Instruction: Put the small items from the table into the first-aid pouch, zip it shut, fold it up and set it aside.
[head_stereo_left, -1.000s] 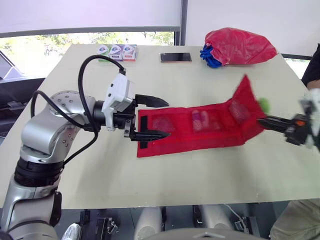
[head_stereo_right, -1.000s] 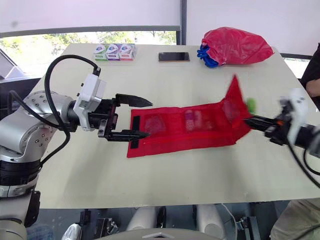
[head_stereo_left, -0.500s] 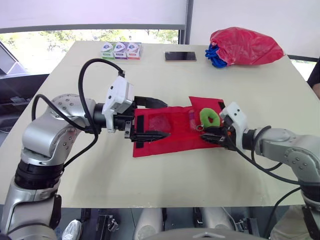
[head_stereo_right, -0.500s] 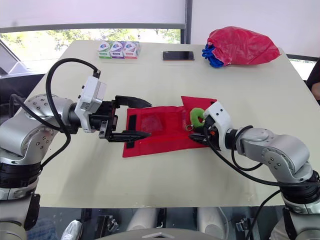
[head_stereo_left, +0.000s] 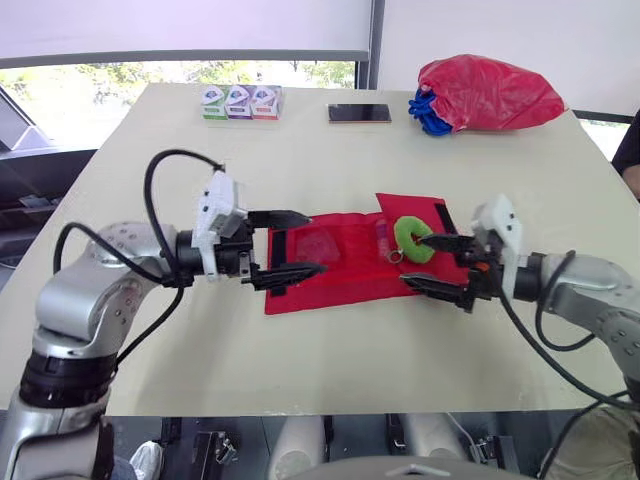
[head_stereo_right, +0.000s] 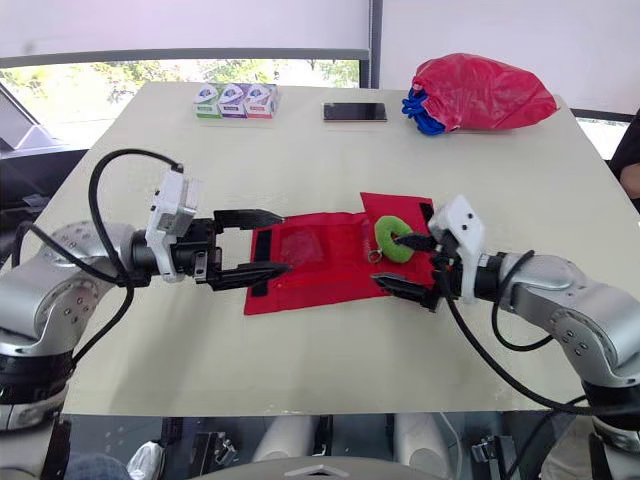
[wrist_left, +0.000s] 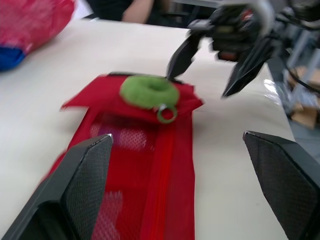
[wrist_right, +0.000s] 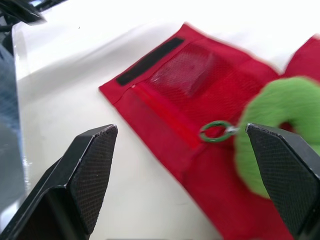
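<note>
**Limp cloth pouch, half folded, both end effectors spread**

The pale worktop (head_stereo_left: 330, 350) carries the red first-aid pouch (head_stereo_left: 330, 262) at its middle, lying flat and lengthwise between the two arms. The end on the robot's right is folded over onto the rest. It looks like thin fabric with mesh pockets, so I judge it light, floppy and unable to hold a shape. It will likely sag from any single pinch and may slide on the smooth surface unless one end is pinned.

A red sack (head_stereo_left: 490, 92), a phone (head_stereo_left: 358, 113) and three small boxes (head_stereo_left: 238, 101) sit well apart along the far edge.

The left end effector (head_stereo_left: 315, 241) is spread wide over the pouch's left end, both fingers reaching in over that edge and gripping nothing. The right end effector (head_stereo_left: 410, 260) is also spread at the folded end, its upper finger close to a green ring (wrist_right: 270, 140) resting on the flap. That ring looks soft and loose, and could roll off as the next fold goes over.

The black strip (head_stereo_left: 283, 262) at the left end looks like the stiffest part. That hem, rather than the mesh, seems the better place to pinch.

A small metal loop (wrist_right: 202, 133) lies just beside the green ring. The two are joined.
</note>
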